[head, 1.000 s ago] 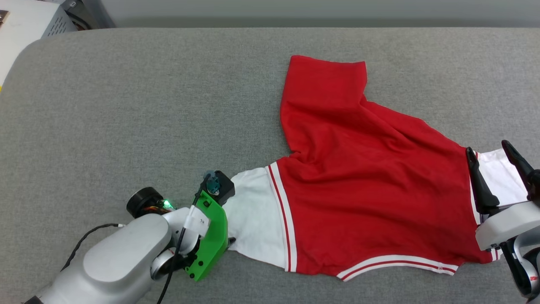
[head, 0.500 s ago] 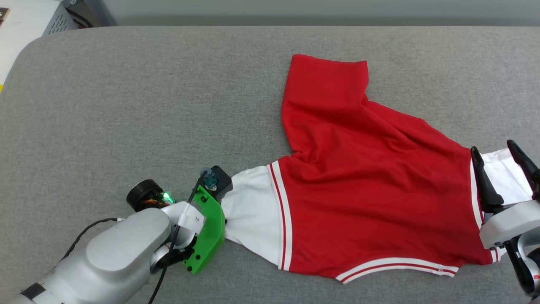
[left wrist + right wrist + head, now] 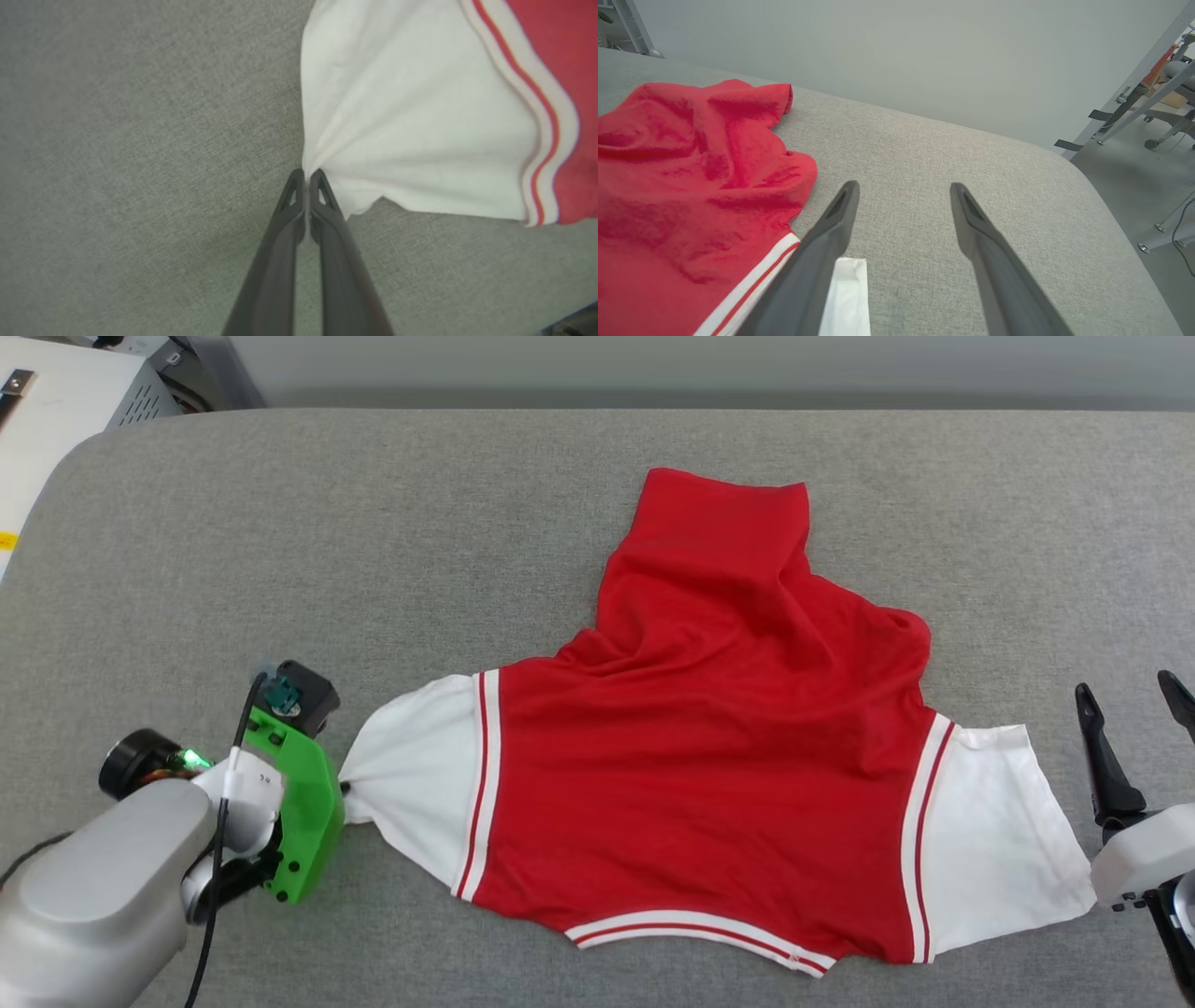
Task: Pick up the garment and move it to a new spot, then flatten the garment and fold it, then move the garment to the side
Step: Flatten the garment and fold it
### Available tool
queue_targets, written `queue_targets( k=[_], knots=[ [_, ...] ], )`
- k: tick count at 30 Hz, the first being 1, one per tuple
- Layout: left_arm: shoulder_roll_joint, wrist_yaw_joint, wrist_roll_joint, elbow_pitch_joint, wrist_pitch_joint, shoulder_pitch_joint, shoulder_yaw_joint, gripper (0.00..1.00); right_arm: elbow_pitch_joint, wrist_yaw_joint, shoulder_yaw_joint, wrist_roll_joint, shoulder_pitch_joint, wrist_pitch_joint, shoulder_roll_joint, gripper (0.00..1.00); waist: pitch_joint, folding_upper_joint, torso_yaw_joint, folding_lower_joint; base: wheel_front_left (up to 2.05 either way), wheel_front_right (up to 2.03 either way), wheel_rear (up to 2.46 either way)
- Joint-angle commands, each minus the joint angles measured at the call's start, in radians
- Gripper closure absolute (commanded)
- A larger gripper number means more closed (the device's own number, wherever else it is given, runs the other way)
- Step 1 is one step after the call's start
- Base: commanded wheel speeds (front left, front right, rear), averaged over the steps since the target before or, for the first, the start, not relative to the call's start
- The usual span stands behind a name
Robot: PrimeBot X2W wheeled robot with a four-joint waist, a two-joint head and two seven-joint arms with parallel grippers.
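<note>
The shirt (image 3: 709, 756) lay rumpled on the table (image 3: 373, 523). The left tool (image 3: 307, 175) was clamped on its left sleeve edge; the right tool (image 3: 903, 186) gaped apart, empty. That seemingly thin pinch could slip under hard pulling.

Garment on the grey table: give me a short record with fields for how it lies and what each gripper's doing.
garment: lies spread on the grey table, red body wrinkled
left gripper: shut on the edge of one white sleeve
right gripper: open, beside the other sleeve, holding nothing
</note>
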Motion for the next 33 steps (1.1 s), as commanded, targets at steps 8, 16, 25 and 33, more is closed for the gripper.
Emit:
queue_targets(
  k=[8,16,25,33],
  knots=[
    [-0.034,0.051,-0.059,0.063,-0.058,0.113,0.009,0.00,0.017,-0.001,0.003,0.006,0.016,0.030,-0.001,0.00,-0.008,0.0000,-0.009,0.0000,0.00,0.00,0.00],
    [-0.073,0.140,-0.013,0.071,-0.375,0.161,0.083,0.00,-0.027,-0.001,-0.008,0.056,0.020,0.039,-0.028,0.00,-0.084,0.0000,-0.002,0.0000,0.00,0.00,0.00],
    [-0.064,0.305,0.017,-0.065,-0.632,0.250,0.189,0.00,-0.147,-0.001,0.038,0.228,0.048,0.310,-0.197,0.00,-0.142,0.0000,0.036,0.0000,0.00,0.00,0.00],
    [-0.088,0.427,0.127,-0.230,-0.661,0.358,0.340,0.00,-0.198,-0.001,0.142,0.491,0.071,0.710,-0.411,0.00,-0.139,0.0000,0.066,0.0000,0.00,0.00,0.00]
  ],
)
